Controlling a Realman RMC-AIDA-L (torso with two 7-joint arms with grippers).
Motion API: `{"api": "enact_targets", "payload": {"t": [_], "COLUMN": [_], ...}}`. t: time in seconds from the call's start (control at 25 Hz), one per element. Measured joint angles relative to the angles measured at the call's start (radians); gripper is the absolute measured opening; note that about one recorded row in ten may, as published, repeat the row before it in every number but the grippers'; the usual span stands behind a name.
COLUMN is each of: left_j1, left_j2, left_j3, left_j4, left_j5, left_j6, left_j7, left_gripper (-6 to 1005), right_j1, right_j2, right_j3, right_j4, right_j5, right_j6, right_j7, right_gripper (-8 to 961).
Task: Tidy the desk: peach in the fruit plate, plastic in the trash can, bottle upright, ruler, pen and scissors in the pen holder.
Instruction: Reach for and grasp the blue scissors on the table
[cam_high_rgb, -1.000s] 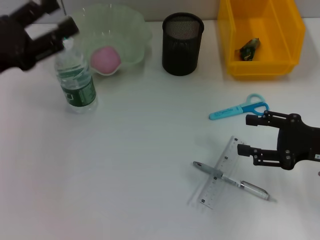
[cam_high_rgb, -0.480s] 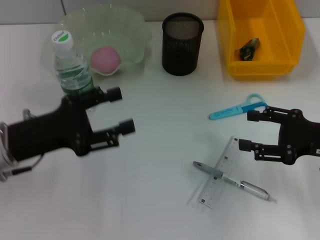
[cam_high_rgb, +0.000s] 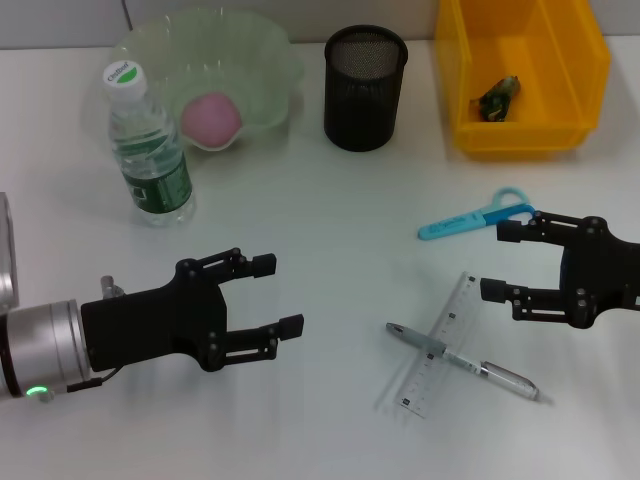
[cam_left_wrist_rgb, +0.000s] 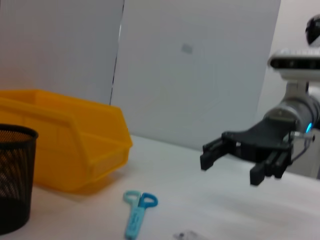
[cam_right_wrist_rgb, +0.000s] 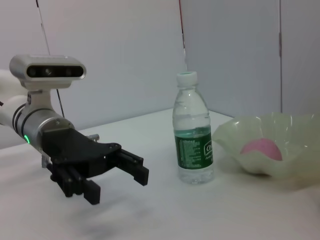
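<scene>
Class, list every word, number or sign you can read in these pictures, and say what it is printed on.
Nothing reads clearly.
Bottle cap: green print, too blurred to read.
Bottle's green label: white logo and text, too small to read.
Ruler: scale marks and a dark mark at one end, unreadable.
Scissors: small print on the sheath, unreadable.

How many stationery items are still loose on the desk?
3: scissors by the right gripper; ruler with the pen lying across it, nearer the front.

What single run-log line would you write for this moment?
bottle: upright | peach: in fruit plate | left gripper: open, empty | right gripper: open, between scissors and ruler
</scene>
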Motion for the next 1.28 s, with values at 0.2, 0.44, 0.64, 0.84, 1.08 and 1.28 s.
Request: {"api": "enact_targets", "payload": {"t": [0.2, 0.44, 0.64, 0.84, 1.08, 1.28], "left_j1": [0.005, 0.002, 0.002, -0.004, -0.012, -0.013], "left_j2": [-0.004, -0.003, -0.004, -0.004, -0.007, -0.008], "left_j3": [0.006, -0.001, -0.002, 0.004, 0.003, -0.002], "left_j4": [-0.011, -0.026, -0.027, -0.027, -0.029, -0.030], "left_j5": [-0.001, -0.005, -0.006, -0.006, -0.006, -0.011], "left_j6": [-0.035, -0.074, -0.096, -0.091, -0.091, -0.091], "left_j7": [0.042, 0.044, 0.045, 0.046, 0.046, 0.046], "left_gripper": [804, 804, 804, 804, 804, 804], "right_j1": [0.001, -0.002, -0.002, 0.014, 0.148, 0.269], "right_j2": [-0.003, -0.003, -0.003, -0.015, -0.056, -0.080], "right_j3": [-0.001, 0.002, 0.002, 0.001, -0.040, -0.097], "right_j4": [0.004, 0.005, -0.002, -0.131, -0.379, -0.431], "right_j5": [0.000, -0.001, -0.001, 0.001, -0.202, -0.369], "right_j6": [0.000, 0.000, -0.005, -0.087, -0.146, -0.151], "right_j7": [0.001, 0.001, 0.017, 0.156, 0.459, 0.549], "right_gripper": [736, 736, 735, 735, 734, 733]}}
